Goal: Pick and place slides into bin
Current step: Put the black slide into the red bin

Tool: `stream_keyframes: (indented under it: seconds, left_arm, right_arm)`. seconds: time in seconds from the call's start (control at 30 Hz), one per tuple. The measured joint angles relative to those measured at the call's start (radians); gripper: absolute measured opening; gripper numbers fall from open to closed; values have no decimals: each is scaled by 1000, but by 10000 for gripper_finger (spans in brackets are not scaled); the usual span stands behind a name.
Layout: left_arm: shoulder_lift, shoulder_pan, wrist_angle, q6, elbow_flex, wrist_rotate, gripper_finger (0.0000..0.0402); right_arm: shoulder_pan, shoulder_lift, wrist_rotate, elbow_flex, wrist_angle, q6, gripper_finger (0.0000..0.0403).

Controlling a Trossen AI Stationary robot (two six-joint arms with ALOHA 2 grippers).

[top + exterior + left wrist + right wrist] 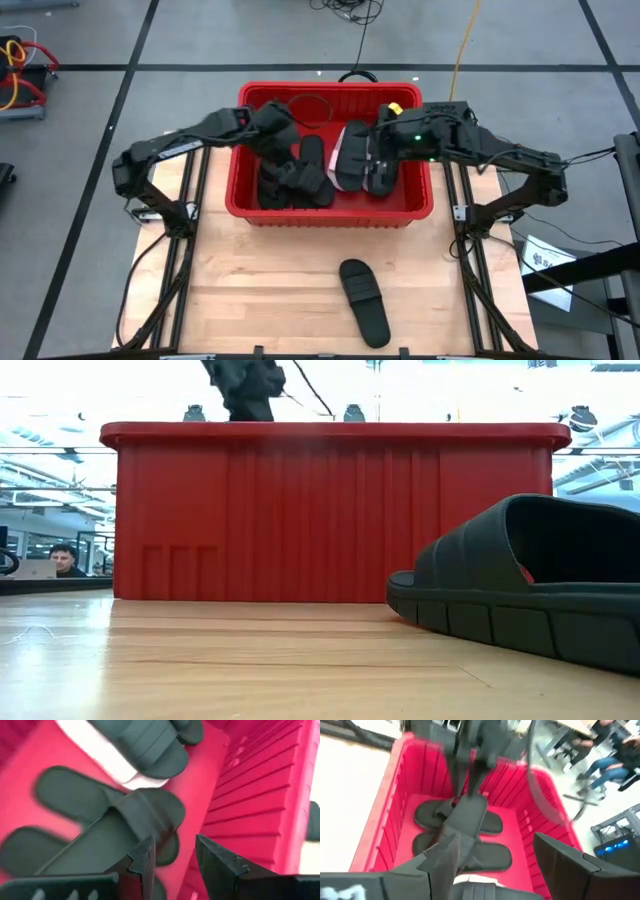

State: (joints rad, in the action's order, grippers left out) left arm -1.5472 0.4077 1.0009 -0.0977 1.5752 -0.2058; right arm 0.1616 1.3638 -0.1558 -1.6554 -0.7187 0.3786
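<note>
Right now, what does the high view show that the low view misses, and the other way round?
Only the high view shows the inside of the bin: black slides piled on its left side, a pink slide further right, and both arms reaching in, the left gripper over the pile and the right gripper to the right of it. Only the low view shows a person seated in the room behind. Both share the bin's red wall and the lone black slide left on the table.

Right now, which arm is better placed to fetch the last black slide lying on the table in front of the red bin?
Roughly even, slightly the right. Both hands, left hand and right hand, are over the red ribbed plastic bin; the black foam slide lies toward the right arm's side.
</note>
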Motion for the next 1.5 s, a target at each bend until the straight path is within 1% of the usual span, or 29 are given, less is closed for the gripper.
stream_keyframes:
  seconds: [0.07, 0.17, 0.23, 0.43, 0.57, 0.67, 0.87, 0.97, 1.13, 1.33, 1.43, 1.5]
  left_arm:
    - [-24, 15, -51, 1, -45, -38, 134]
    - [-70, 26, -133, -4, -89, -38, 134]
    - [-100, 34, -149, -7, -108, -39, 134]
    - [-176, 73, -203, -33, -110, -34, 134]
    - [-216, 93, -198, -62, -110, -33, 134]
    - [-239, 99, -196, -57, -110, -38, 134]
    - [-264, 94, -204, -55, -110, -85, 134]
    - [-264, 88, -212, -53, -110, -81, 134]
    - [-266, 73, -248, 18, -110, -74, 134]
    - [-283, 52, -257, 38, -110, -71, 133]
    - [-292, 41, -262, 41, -109, -43, 124]
    - [-299, 41, -257, 51, -109, -25, 105]
  right_arm:
    - [0, -21, 0, 0, -2, 0, 242]
    - [0, -34, 0, 0, -13, -1, 242]
    - [0, -35, 0, 0, -22, -16, 242]
    - [0, -35, 0, 0, -34, -38, 242]
    - [0, -30, 0, 0, -35, -38, 242]
    - [0, -30, 0, 0, -34, -38, 242]
    - [0, -30, 0, 0, -34, -38, 242]
    - [0, -30, 0, 0, -34, -38, 242]
    - [0, -30, 0, 0, -34, -38, 242]
    - [0, -30, -2, 0, -34, -38, 242]
    - [0, -30, -3, 0, -34, -38, 242]
    - [0, -30, -3, 0, -34, -38, 242]
